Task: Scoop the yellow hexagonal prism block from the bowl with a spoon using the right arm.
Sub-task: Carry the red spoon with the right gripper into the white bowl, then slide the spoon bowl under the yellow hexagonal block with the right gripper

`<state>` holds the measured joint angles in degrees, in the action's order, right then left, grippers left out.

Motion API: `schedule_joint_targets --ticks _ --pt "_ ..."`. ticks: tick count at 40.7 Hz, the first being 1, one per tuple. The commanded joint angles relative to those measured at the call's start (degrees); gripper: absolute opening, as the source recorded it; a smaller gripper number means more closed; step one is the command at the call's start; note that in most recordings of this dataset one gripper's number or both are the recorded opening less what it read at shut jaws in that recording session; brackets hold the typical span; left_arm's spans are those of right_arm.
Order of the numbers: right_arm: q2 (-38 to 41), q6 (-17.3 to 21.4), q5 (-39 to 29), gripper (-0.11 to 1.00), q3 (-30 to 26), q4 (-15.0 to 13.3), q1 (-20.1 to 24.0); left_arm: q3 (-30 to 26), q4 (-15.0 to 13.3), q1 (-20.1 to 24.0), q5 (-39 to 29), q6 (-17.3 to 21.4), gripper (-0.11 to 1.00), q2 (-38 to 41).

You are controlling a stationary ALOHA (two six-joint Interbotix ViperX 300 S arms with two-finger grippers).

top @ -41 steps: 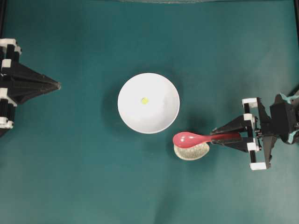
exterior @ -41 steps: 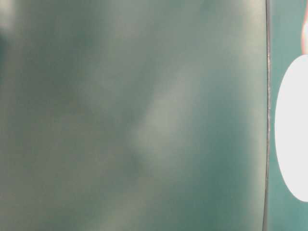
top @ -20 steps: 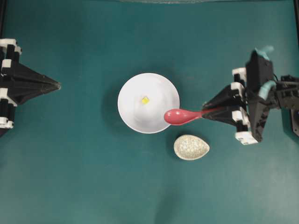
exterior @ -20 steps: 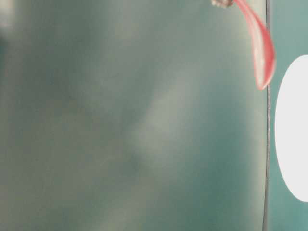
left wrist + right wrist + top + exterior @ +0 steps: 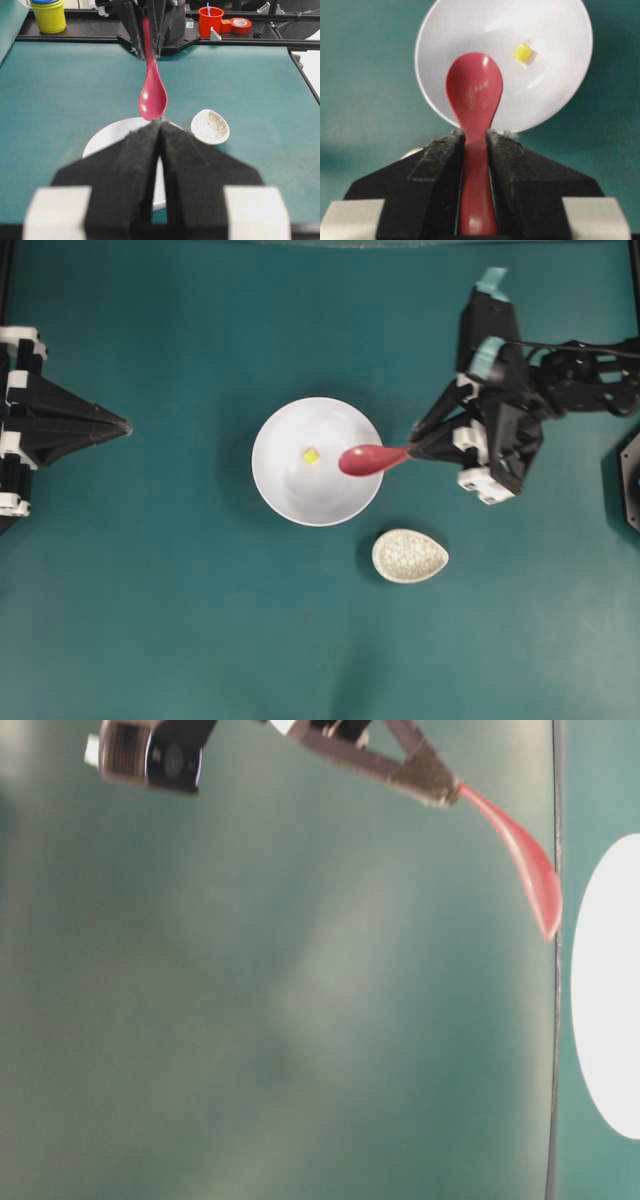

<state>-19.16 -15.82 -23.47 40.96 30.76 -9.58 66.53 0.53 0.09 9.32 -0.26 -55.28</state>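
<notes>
Lifted off the speckled rest (image 5: 410,555) since the earlier frame, the spoon (image 5: 368,459) now hangs over the bowl (image 5: 285,495) at its 3 o'clock rim overhead, handle clamped in the right fingers (image 5: 425,447). The yellow block (image 5: 311,455) lies inside on the teal worktop (image 5: 180,620)'s bowl. Left fingers (image 5: 118,425) sit closed, empty. Right wrist view: block (image 5: 524,53) at the scoop's 2 o'clock, apart.
</notes>
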Motion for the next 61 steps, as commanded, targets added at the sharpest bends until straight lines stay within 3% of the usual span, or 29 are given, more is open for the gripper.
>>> schedule_joint_targets --ticks 1,11,24,28,61 --pt "2.02 0.26 -3.78 0.24 -4.39 -0.35 -1.05 -1.41 0.18 0.0 0.26 -0.09 0.0 0.44" --pt "9.58 2.81 -14.06 0.24 -12.66 -4.31 -1.76 -1.32 0.18 0.0 0.35 -0.09 0.0 0.35" --pt "15.38 13.36 -22.85 0.24 -20.04 -15.64 -1.23 -1.32 0.18 0.0 0.26 -0.09 0.0 0.35" --pt "16.0 14.85 -23.47 0.24 -20.83 -17.67 -0.62 -1.32 0.09 -0.09 0.26 -0.09 0.0 0.35" --pt "20.04 15.21 -16.26 0.24 -19.86 -19.07 1.41 -1.41 0.09 -0.09 0.26 -0.09 0.0 -0.09"
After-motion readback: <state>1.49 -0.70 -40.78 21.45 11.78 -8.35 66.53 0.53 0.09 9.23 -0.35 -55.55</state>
